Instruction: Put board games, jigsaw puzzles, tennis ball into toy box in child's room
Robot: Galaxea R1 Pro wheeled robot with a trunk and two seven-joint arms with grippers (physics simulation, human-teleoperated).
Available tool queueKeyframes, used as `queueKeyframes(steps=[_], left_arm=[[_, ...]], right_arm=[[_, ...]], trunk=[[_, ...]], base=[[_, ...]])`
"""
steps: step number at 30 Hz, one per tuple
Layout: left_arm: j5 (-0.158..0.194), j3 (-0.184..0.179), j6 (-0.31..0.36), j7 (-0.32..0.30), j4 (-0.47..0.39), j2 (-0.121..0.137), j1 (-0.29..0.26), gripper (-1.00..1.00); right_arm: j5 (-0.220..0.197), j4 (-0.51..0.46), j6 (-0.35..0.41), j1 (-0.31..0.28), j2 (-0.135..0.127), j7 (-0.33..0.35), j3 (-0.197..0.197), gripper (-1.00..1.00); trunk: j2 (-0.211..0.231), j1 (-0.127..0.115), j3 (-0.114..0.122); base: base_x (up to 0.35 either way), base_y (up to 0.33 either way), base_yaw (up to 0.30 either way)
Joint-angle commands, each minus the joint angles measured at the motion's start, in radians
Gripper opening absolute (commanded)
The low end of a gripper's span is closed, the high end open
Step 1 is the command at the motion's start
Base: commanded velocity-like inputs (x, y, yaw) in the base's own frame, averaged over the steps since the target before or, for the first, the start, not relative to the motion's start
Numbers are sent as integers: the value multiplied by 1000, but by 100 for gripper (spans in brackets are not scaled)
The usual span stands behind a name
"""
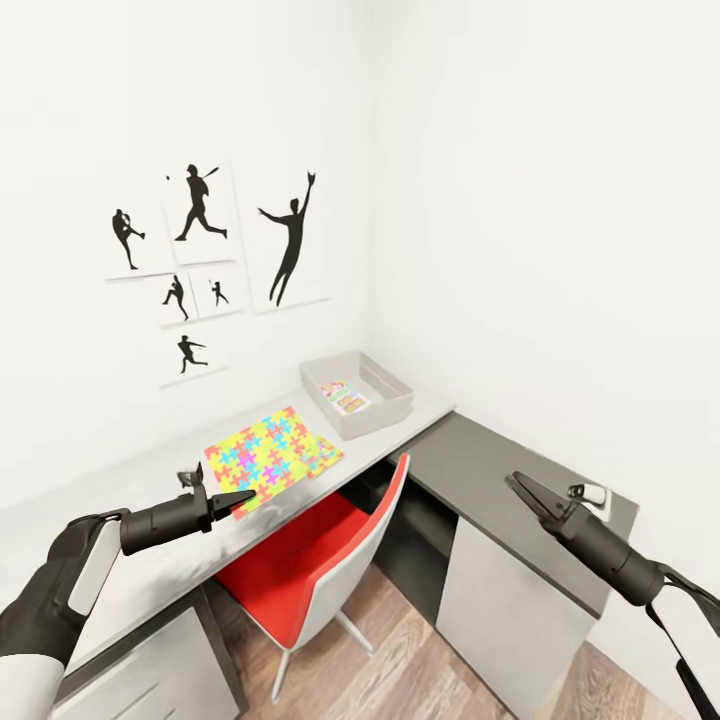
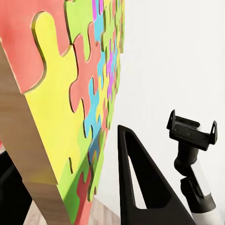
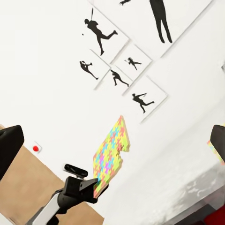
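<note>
The left end effector (image 1: 232,500) is clamped on the near edge of a jigsaw puzzle (image 1: 262,455) and holds it tilted above the worktop (image 1: 150,480), beside a second puzzle (image 1: 322,452), the toy box (image 1: 385,412) with a board game (image 1: 345,396) in it farther along, while the right end effector (image 1: 527,493) hovers wide open over the dark cabinet (image 1: 480,460).

We take the red chair (image 1: 318,570) as our landmark: its seat is red, its shell and legs white, and it stands on a wood-plank floor (image 1: 400,665). Just right of the chair we find a low dark-grey cabinet (image 1: 520,480) with a white front panel (image 1: 500,620). Up the white wall (image 1: 560,200) behind and left of the chair we count six white panels with black silhouettes of athletes (image 1: 200,205), the tallest (image 1: 290,245) hanging nearest the corner.
</note>
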Motion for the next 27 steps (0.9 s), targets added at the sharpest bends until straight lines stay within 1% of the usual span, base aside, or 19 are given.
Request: queueKeyframes(steps=[1, 6, 18, 27], left_arm=[[-3, 1, 4, -4, 0, 0, -1, -100], [-2, 2, 4, -6, -1, 1, -1, -100], [0, 2, 4, -7, -2, 11, -1, -100], [-1, 2, 4, -7, -2, 12, -1, -100]], right_arm=[[-6, 0, 3, -1, 0, 0, 0, 100], [-6, 0, -12, -1, -1, 2, 0, 100], [-6, 2, -15, 1, -5, 2, -1, 100], [-6, 2, -15, 1, -6, 2, -2, 100]], trunk=[[6, -4, 3], [41, -23, 27], [125, -69, 83], [188, -103, 125]], base=[[0, 0, -75], [0, 0, -70], [0, 0, -62], [0, 0, -13]])
